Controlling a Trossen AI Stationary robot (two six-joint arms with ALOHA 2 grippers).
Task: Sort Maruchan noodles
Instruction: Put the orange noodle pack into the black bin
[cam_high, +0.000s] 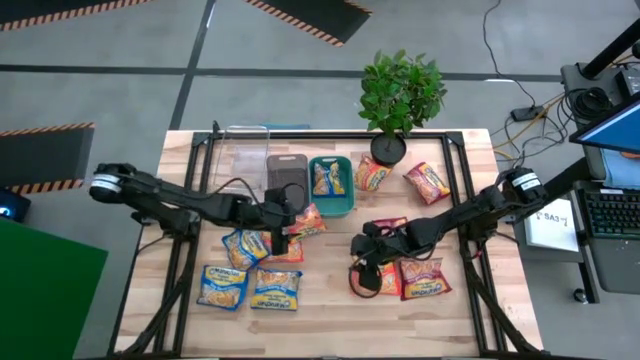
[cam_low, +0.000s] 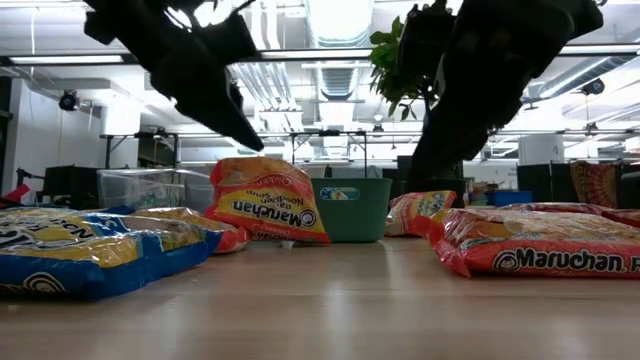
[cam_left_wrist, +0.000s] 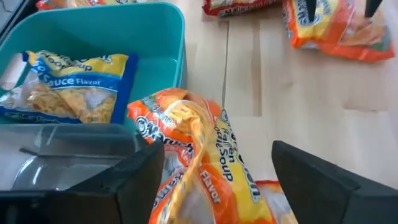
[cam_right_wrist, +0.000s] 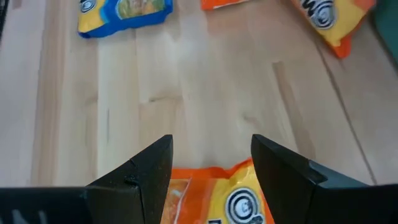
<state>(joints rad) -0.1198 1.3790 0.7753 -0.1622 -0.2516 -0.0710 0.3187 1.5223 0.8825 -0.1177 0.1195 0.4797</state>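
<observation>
Maruchan noodles lie scattered over the wooden table in the high view. Nearest the bottom of that frame, two blue-and-yellow packets sit side by side at lower left, with a third blue packet just above them. At lower right, a red packet lies flat beside the right gripper, which points down at an orange packet; in the right wrist view the jaws stand wide with that packet's edge between the fingers, and I cannot tell whether they touch it.

Around mid-frame, the left gripper is open over a crumpled orange packet, raised on edge just beside the teal bin. A blue soy-sauce packet lies inside that bin.

Farther up the high view, a grey bin and a clear bin stand left of the teal one. Two more orange packets rest at upper right near the potted plant.
</observation>
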